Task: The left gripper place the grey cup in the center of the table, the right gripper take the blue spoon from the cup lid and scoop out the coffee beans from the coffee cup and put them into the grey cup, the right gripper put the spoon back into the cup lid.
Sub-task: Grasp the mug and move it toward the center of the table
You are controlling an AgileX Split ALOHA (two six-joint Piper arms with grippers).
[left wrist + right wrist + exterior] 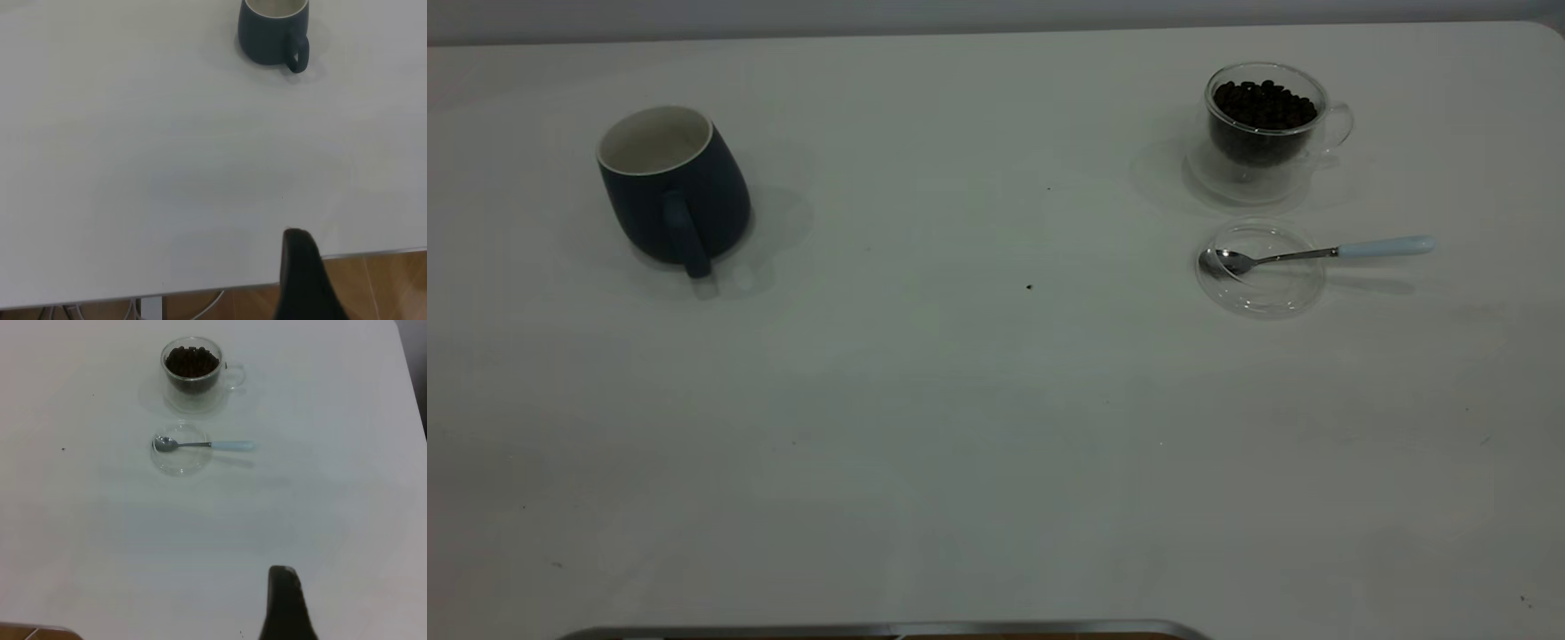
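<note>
The grey cup (673, 184) stands upright at the far left of the table (978, 427), handle toward the front; it also shows in the left wrist view (273, 30). The coffee cup (1267, 120) holds the coffee beans (1263, 102) at the far right. In front of it lies the cup lid (1260, 268) with the blue spoon (1316, 253) resting in it, handle pointing right. The right wrist view shows the coffee cup (193, 370), cup lid (181, 450) and spoon (207, 445). My left gripper (297, 240) hangs over the table's near edge, far from the grey cup. My right gripper (283, 577) is well back from the lid.
A few dark specks (1029, 286) lie near the table's middle. A metal-edged strip (889, 629) runs along the front edge. Wooden floor and cables (207, 303) show below the table edge in the left wrist view.
</note>
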